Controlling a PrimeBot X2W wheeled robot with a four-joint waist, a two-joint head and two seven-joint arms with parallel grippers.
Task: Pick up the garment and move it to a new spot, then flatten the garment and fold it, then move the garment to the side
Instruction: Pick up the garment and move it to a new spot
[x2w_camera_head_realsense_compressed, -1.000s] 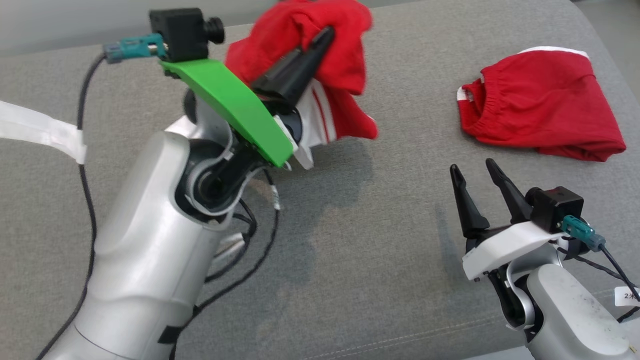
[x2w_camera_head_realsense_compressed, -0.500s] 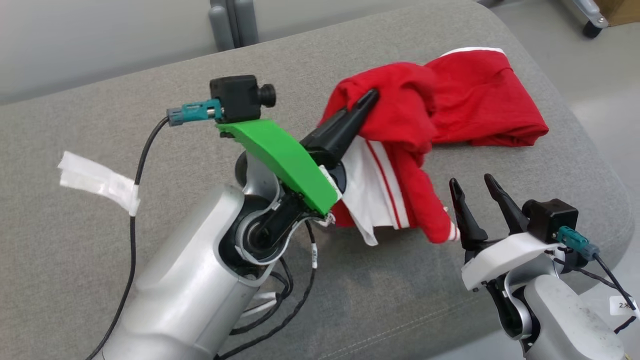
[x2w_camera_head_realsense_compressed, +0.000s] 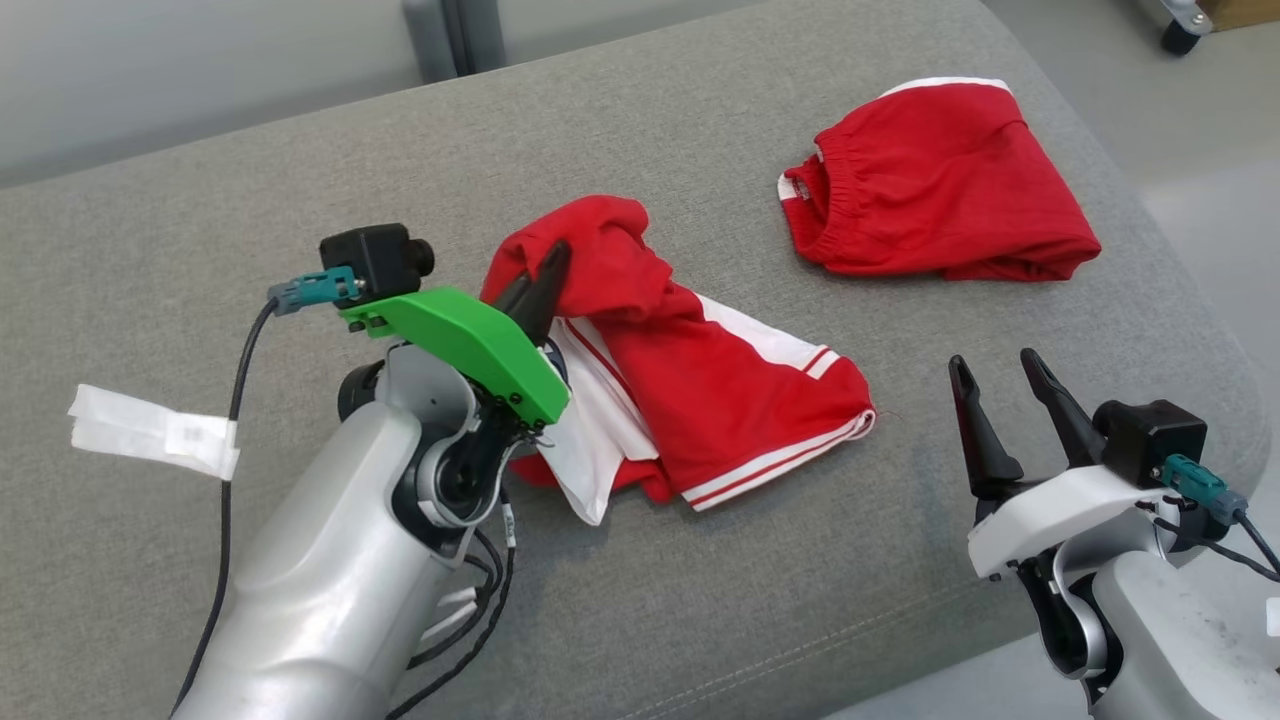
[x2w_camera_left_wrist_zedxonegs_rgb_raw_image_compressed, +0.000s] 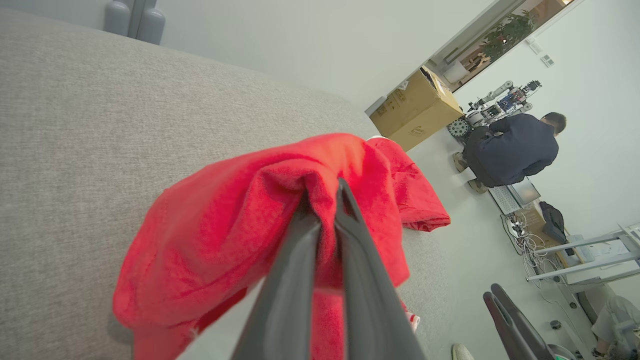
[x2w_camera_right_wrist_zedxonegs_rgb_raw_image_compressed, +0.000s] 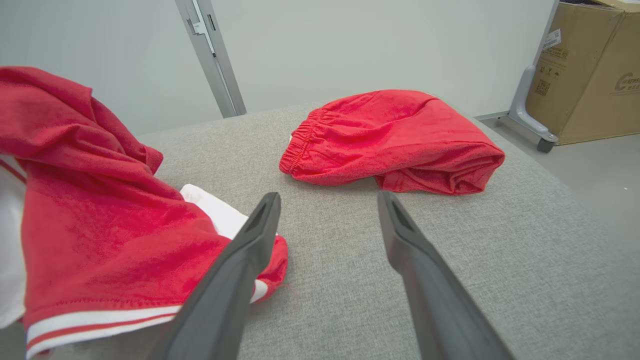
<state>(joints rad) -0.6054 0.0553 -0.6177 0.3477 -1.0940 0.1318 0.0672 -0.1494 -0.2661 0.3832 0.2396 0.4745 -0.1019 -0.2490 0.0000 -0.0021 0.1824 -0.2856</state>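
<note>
In the head view, the left tool (x2w_camera_head_realsense_compressed: 545, 275) is seen closed on a bunched fold of the red-and-white garment (x2w_camera_head_realsense_compressed: 720, 390). The fold is raised, while the rest of the garment is spread on the grey upholstered cushion (x2w_camera_head_realsense_compressed: 700, 600) near its middle, with the striped hem turned toward the right tool (x2w_camera_head_realsense_compressed: 995, 362). That tool is held wide and empty, near the hem but apart from it. A pair of red shorts (x2w_camera_head_realsense_compressed: 930, 180) is laid well apart, at the far right of the cushion. A strip of white tape (x2w_camera_head_realsense_compressed: 150, 432) is wrapped round the left arm's cable.

In the left wrist view, the left tool (x2w_camera_left_wrist_zedxonegs_rgb_raw_image_compressed: 324, 192) is shown narrow, with red cloth of the garment (x2w_camera_left_wrist_zedxonegs_rgb_raw_image_compressed: 225, 225) pinched between its fingers. The shorts (x2w_camera_left_wrist_zedxonegs_rgb_raw_image_compressed: 415, 195) are seen behind it, and a cardboard box (x2w_camera_left_wrist_zedxonegs_rgb_raw_image_compressed: 415, 107) and a crouched person (x2w_camera_left_wrist_zedxonegs_rgb_raw_image_compressed: 510, 150) are seen on the floor beyond.

In the right wrist view, the right tool (x2w_camera_right_wrist_zedxonegs_rgb_raw_image_compressed: 327, 197) is spread wide over bare cushion (x2w_camera_right_wrist_zedxonegs_rgb_raw_image_compressed: 450, 250). The garment (x2w_camera_right_wrist_zedxonegs_rgb_raw_image_compressed: 100, 225) is draped at the left, and its hem is partly hidden by the left finger. The shorts (x2w_camera_right_wrist_zedxonegs_rgb_raw_image_compressed: 395, 140) are laid ahead.
</note>
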